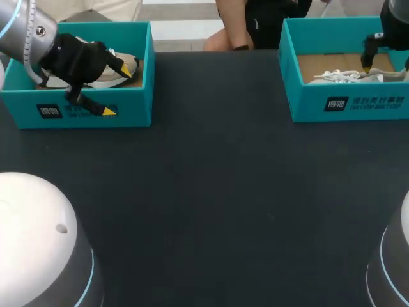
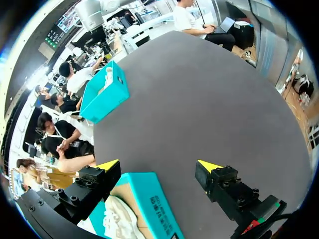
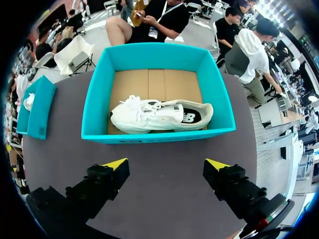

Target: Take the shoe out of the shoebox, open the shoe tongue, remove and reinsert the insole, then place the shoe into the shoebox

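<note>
Straddling one wall of the left box (image 2: 152, 199), left gripper (image 2: 158, 166) stands apart. Right gripper (image 3: 166, 164), also apart, faces the boxed shoe (image 3: 159, 115).

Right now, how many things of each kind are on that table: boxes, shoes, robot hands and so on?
Teal shoeboxes: 2, the left shoebox and the right shoebox
White shoes: 2, the left shoe and the right shoe, one per box
Hands: 2, the left hand and the right hand, both open
Total: 6
</note>
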Action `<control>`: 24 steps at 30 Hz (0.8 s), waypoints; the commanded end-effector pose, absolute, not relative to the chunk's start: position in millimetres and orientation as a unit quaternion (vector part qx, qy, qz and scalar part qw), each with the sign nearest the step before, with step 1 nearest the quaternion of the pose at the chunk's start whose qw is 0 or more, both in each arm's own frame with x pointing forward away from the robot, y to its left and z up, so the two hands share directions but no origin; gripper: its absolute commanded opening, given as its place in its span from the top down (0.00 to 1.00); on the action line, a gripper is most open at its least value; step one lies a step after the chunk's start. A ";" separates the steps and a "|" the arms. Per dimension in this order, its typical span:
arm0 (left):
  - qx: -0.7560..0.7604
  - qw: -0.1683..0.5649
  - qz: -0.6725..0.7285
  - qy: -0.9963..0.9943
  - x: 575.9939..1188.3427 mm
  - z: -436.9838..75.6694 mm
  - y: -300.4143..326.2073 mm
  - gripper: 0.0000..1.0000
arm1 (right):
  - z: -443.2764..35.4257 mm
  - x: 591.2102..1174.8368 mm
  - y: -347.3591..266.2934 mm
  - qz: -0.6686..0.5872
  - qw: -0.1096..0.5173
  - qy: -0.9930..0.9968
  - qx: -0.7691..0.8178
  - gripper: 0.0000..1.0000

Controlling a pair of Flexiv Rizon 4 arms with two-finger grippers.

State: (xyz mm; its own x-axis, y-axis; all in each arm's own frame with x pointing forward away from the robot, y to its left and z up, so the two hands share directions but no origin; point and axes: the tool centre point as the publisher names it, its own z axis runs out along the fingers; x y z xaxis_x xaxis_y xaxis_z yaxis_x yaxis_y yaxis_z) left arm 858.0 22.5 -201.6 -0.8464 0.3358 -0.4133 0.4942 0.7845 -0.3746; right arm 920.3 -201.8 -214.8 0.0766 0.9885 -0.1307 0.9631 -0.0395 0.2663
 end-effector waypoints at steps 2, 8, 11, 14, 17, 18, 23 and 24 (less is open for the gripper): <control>0.238 0.146 -0.242 0.929 873.5 -190.4 44.4 0.00 | -216.4 917.6 -202.0 0.049 0.148 0.677 0.719 0.00; 0.372 0.128 -0.207 0.896 882.2 -187.3 71.7 0.00 | -216.4 917.6 -202.0 0.049 0.148 0.677 0.719 0.00; 0.454 0.111 -0.179 0.866 888.0 -186.8 89.9 0.00 | -216.4 917.6 -202.0 0.049 0.148 0.677 0.719 0.00; 0.525 0.061 -0.158 0.834 891.9 -182.2 110.2 0.00 | -216.4 917.6 -202.0 0.049 0.148 0.677 0.719 0.00; 0.525 0.061 -0.158 0.834 891.9 -182.2 110.2 0.00 | -216.4 917.6 -202.0 0.049 0.148 0.677 0.719 0.00; 0.525 0.061 -0.158 0.834 891.9 -182.2 110.2 0.00 | -216.4 917.6 -202.0 0.049 0.148 0.677 0.719 0.00; 0.525 0.061 -0.158 0.834 891.9 -182.2 110.2 0.00 | -216.4 917.6 -202.0 0.049 0.148 0.677 0.719 0.00; 0.525 0.061 -0.158 0.834 891.9 -182.2 110.2 0.00 | -216.4 917.6 -202.0 0.049 0.148 0.677 0.719 0.00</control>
